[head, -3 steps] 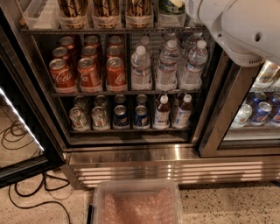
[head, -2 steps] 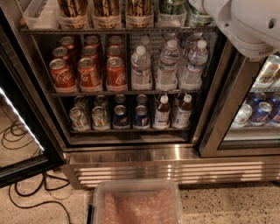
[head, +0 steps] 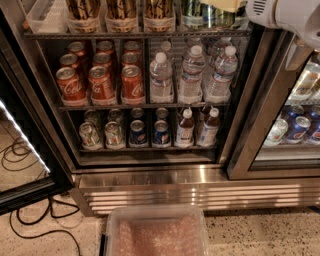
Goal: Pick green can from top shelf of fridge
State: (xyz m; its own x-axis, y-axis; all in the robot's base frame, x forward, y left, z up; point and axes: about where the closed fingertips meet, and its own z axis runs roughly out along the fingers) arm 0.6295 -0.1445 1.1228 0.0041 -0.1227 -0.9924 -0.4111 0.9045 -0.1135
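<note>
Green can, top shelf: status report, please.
End effector not in view; white arm at top right. Green can standing on top shelf, top cropped. Gold-and-black cans left of it.

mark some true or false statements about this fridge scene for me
1. The red cola cans sit left of the water bottles on the same rack. True.
2. The green can stands on the bottom rack. False: it is on the top shelf, right of the gold-and-black cans.
3. A clear bin lies on the floor in front of the fridge. True.
4. The gripper is clamped on the green can. False: the gripper is out of view; only the white arm shows, top right.
</note>
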